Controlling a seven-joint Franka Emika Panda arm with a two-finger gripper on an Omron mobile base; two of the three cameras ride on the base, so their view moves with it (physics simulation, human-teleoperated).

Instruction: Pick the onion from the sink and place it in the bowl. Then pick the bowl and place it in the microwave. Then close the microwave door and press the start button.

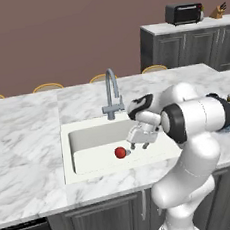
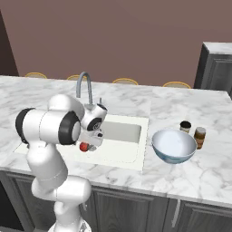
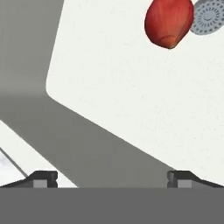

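Approach phase of the first pick. The gripper [image 1: 139,145] hangs over the sink [image 1: 89,135] with its jaws spread wide and nothing between them, as the hand view shows by the two finger tips [image 3: 43,178] standing far apart at the bottom edge. The onion [image 1: 120,152] lies on the basin floor, just beside the drain [image 3: 209,16], and sits off to one side of the gripper rather than between the fingers; in the hand view it appears near the top, so the hand is judged to need a further shift toward it and a descent before closing. The open stance suits a round thing that could roll if nudged. The faucet [image 1: 112,93] rises behind the basin, clear of the arm. The bowl [image 2: 174,146] waits empty on the table [image 2: 190,174] just to the right of the sink, close enough for a short carry, with two small jars [image 2: 199,137] just behind it that a wide swing should avoid
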